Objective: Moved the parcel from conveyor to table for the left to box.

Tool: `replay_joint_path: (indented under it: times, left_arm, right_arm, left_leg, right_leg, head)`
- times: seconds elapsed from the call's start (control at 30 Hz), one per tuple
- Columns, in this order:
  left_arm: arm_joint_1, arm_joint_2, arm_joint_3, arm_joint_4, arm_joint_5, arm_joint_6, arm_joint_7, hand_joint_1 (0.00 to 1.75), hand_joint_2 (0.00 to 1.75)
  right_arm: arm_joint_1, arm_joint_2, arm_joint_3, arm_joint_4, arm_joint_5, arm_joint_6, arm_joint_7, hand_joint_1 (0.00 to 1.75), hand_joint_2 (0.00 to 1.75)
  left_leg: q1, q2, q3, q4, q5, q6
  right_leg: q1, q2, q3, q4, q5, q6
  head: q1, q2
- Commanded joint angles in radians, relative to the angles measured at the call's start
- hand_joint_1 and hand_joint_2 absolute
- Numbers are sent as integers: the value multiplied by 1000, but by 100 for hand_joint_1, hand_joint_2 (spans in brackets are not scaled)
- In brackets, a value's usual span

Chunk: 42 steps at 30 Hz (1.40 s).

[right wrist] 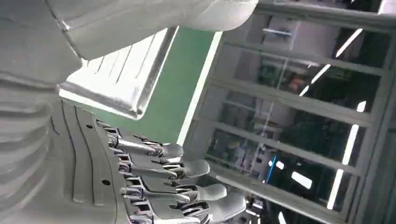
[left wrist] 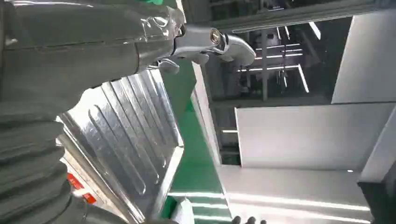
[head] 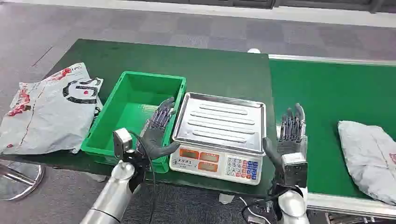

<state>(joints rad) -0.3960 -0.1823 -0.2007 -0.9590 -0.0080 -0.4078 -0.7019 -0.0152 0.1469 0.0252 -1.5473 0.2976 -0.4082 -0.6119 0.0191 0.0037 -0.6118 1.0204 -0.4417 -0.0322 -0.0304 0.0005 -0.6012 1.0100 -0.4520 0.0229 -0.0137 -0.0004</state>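
A grey plastic parcel (head: 371,156) lies on the green conveyor belt (head: 322,102) at the right edge. My right hand (head: 290,135) stands to the right of the scale (head: 219,133), fingers straight and spread, holding nothing, well left of the parcel. In the right wrist view its fingers (right wrist: 177,179) stretch out beside the scale's steel pan (right wrist: 126,84). My left hand (head: 158,130) hovers at the right rim of the empty green box (head: 133,109), open and empty, just left of the scale. The left wrist view shows the steel pan (left wrist: 126,135) close by.
A larger grey mailer bag (head: 49,109) with red and black print lies on the table's left end. The green table (head: 210,65) runs behind the box and scale. A grey carpeted floor lies beyond.
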Motion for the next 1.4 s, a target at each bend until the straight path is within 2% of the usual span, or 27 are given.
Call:
replay_joint_path:
  times: [0.03, 0.17, 0.23, 0.33, 0.5, 0.57, 0.63, 0.77, 0.8, 0.97, 1.1, 1.2, 1.27, 1.4]
  left_arm:
    - [-39, 12, -44, 69, 2, -9, 4, 0, 175]
    - [-56, 15, -76, 98, -13, -7, 4, 0, 175]
    - [-52, 14, -80, 89, -8, -3, 4, 0, 175]
    - [-49, 17, -83, 84, -8, -2, 4, 0, 175]
    - [-40, 30, -87, 84, -7, 3, 4, 0, 175]
    - [-41, 36, -87, 87, -5, 1, 4, 0, 175]
    - [-51, 41, -98, 103, -13, 6, 4, 0, 175]
    - [-61, 41, -109, 122, -10, 2, 4, 0, 175]
    - [-65, 40, -122, 125, -21, 15, 4, 0, 175]
    - [-66, 37, -126, 127, -24, 21, 4, 0, 175]
    - [-73, 40, -150, 130, -32, 47, 4, 0, 175]
    - [-76, 41, -152, 133, -29, 47, 4, 0, 175]
    - [-80, 41, -158, 138, -29, 47, 4, 0, 175]
    - [-85, 46, -161, 137, -27, 64, 4, 0, 175]
  right_arm:
    - [-179, -108, -197, 154, 49, -70, 75, 0, 175]
    - [-323, -232, -278, 354, 255, -135, 208, 0, 175]
    - [-371, -284, -310, 454, 304, -133, 235, 0, 175]
    - [-352, -323, -339, 492, 311, -136, 226, 0, 175]
    - [-331, -392, -395, 657, 409, -185, 299, 0, 175]
    - [-353, -445, -420, 753, 432, -168, 344, 0, 175]
    - [-378, -512, -439, 861, 471, -111, 456, 0, 175]
    - [-397, -607, -436, 982, 544, -2, 600, 0, 175]
    - [-409, -641, -418, 1031, 595, 51, 675, 0, 175]
    - [-412, -648, -419, 1040, 598, 56, 680, 0, 175]
    - [-450, -685, -379, 1159, 688, 170, 801, 0, 175]
    - [-454, -686, -370, 1185, 704, 205, 818, 0, 175]
    - [-450, -685, -342, 1204, 739, 268, 843, 0, 175]
    - [-448, -651, -305, 1198, 764, 351, 794, 0, 175]
  left_leg:
    - [0, -1, 2, -1, 0, 2]
    - [-1, -1, 2, -1, 1, 3]
    - [-1, 0, 1, 1, 1, 2]
    - [0, -2, 2, 0, 1, 4]
    - [-1, -5, 3, 1, 1, 3]
    - [-1, -6, 3, 1, 0, 4]
    - [-1, -5, 2, 1, 0, 4]
    - [-3, -6, 0, 2, 0, 5]
    - [-4, -8, 1, 1, 0, 6]
    - [-5, -3, 0, 2, -1, 5]
    - [-6, -3, 0, 1, -1, 6]
    - [-5, -4, 0, 2, -2, 5]
    - [-5, -2, 0, 2, -2, 6]
    - [-5, -2, 1, 1, -2, 6]
  right_leg:
    - [1, -1, 2, -2, 1, -1]
    - [0, -2, 3, -3, 2, -1]
    - [0, -1, 2, -2, 2, 0]
    - [0, -2, 5, -4, 3, 0]
    - [-1, -5, 6, -3, 2, 1]
    - [-1, -5, 7, -3, 2, 1]
    - [-1, -5, 5, -3, 1, 1]
    - [-3, -5, 4, -2, 1, 2]
    - [-3, -7, 5, -3, 1, 1]
    - [-4, -3, 3, -2, 1, 2]
    - [-5, -3, 3, -2, 0, 2]
    - [-4, -3, 3, -2, 0, 3]
    - [-4, -1, 3, -2, 1, 3]
    - [-4, -2, 3, -2, 1, 2]
  head:
    - [0, 0]
    - [0, 0]
    - [0, 0]
    - [0, 0]
    - [0, 0]
    - [0, 0]
    - [0, 0]
    - [0, 0]
    - [0, 0]
    - [0, 0]
    - [0, 0]
    - [0, 0]
    - [0, 0]
    - [0, 0]
